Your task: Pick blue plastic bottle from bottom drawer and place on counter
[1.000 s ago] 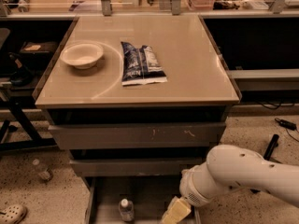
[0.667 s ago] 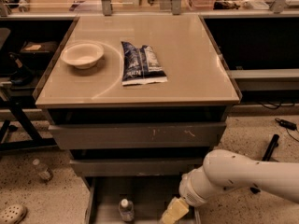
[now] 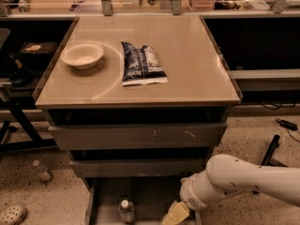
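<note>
Bottle [image 3: 126, 210] is being kept upright on the floor of the bottom drawer [image 3: 150, 196], which is being shown pulled out below the front edge of the counter [image 3: 197, 64]. The gripper [image 3: 174, 214] is being held low over the right part of this drawer, near the bottle on its right side and apart from it. Whether it is wide or narrow cannot be told. A bowl [image 3: 82, 55] is resting on the counter near the left edge, and a pouch [image 3: 141, 63] near the middle.
</note>
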Tool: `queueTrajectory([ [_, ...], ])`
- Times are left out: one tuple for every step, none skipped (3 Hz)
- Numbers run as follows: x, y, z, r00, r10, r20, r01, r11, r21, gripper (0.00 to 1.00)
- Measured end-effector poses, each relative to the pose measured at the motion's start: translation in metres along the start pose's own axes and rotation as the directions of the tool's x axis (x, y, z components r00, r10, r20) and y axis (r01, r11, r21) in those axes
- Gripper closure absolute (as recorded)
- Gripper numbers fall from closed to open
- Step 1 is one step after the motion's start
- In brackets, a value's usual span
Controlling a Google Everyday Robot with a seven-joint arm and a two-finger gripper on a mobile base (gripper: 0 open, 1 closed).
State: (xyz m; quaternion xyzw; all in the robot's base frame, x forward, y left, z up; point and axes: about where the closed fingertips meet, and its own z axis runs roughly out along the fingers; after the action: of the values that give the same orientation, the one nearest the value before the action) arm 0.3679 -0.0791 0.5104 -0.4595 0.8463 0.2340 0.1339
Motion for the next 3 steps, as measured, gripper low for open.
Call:
queueTrajectory([
  [-0.021,-0.011,0.017,0.988,-0.032,0.154,0.038,0.9986,-0.036,0.00],
  [-0.039,-0.020,0.042,0.945,-0.107,0.309,0.134,0.9885,-0.069,0.00],
  [-0.035,-0.017,0.058,0.936,-0.129,0.327,0.165,0.9824,-0.087,0.00],
])
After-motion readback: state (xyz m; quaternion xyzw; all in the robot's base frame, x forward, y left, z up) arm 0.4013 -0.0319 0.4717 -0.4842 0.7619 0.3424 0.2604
